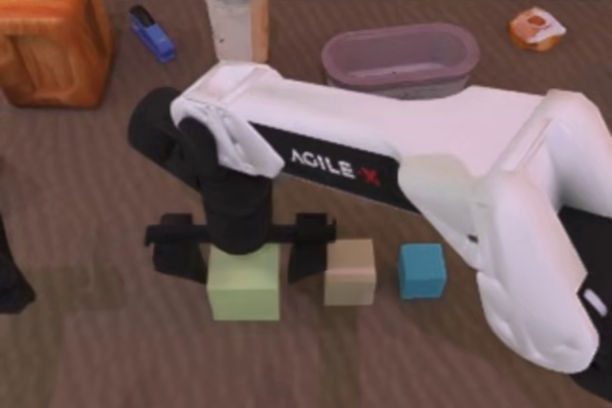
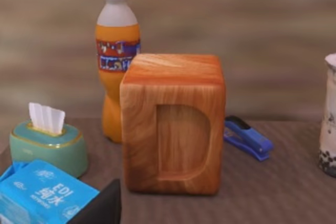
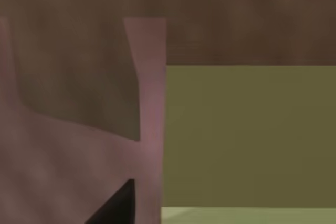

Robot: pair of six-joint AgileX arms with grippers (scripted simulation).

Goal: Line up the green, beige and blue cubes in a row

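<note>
The green cube [image 1: 244, 284], the beige cube [image 1: 350, 274] and the blue cube [image 1: 422, 270] stand side by side on the table near the front, in that order from left to right, with small gaps between them. My right gripper [image 1: 244, 244] hangs over the green cube, open, one dark finger on each side of it. In the right wrist view the green cube [image 3: 247, 140] fills much of the picture, and a dark fingertip [image 3: 119, 205] stands clear of its side. My left arm is parked at the table's left edge; one dark finger [image 2: 102, 205] shows in its wrist view.
A big orange wooden block [image 1: 53, 31] stands at the back left, with a small blue stapler [image 1: 153, 33] and a cup [image 1: 234, 7] beside it. A purple-grey tub [image 1: 402, 56] is at the back right. The left wrist view shows an orange bottle [image 2: 116, 61] and tissue boxes [image 2: 47, 148].
</note>
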